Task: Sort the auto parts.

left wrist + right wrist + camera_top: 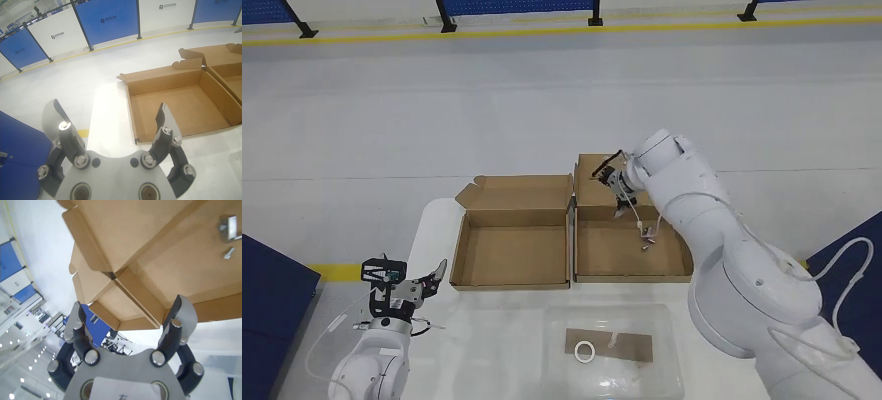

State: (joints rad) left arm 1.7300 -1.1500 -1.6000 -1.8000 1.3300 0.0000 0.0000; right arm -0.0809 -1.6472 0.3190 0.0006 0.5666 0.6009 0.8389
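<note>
Left gripper (108,103), right gripper (128,303) hung wide, empty. Ring (585,351) looked light, stiff, slippery; best pinched across rim.

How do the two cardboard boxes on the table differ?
The box nearer the left gripper is empty; the box under the right gripper holds small metal parts. No gripper is above the first; the right one is above the second. Both are brown and open.
</note>
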